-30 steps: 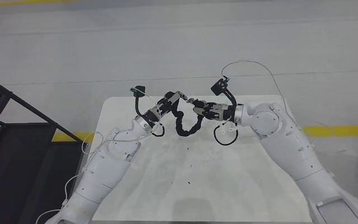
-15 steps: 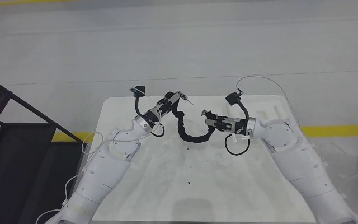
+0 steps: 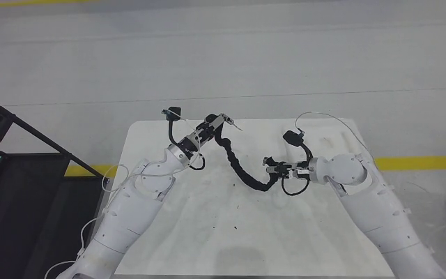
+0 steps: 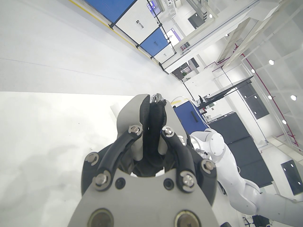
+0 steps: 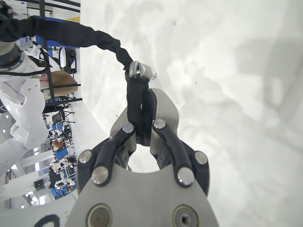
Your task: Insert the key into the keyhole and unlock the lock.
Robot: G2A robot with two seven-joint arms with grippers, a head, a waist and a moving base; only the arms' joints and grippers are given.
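A black fabric-sleeved cable lock (image 3: 240,173) hangs in a curve between my two arms above the white table (image 3: 209,230). At the back, my left gripper (image 3: 221,122) is shut on one end of the lock (image 4: 151,119), and a thin metal tip (image 3: 236,127) pokes out past its fingers, also seen as the metal tip (image 4: 156,98). My right gripper (image 3: 270,166) stands lower and nearer the table's middle right. It is shut on the other sleeve end (image 5: 138,102), whose bare metal pin (image 5: 142,70) sticks out free. The two lock ends are apart.
A black rack (image 3: 28,181) stands off the table's left side. A yellow floor line (image 3: 411,162) runs behind the right arm. The tabletop in front of the grippers is bare white.
The two lock ends were joined a second ago. My right gripper has pulled its end away to the right and down toward the table, stretching the cable out. The left arm has stayed put.
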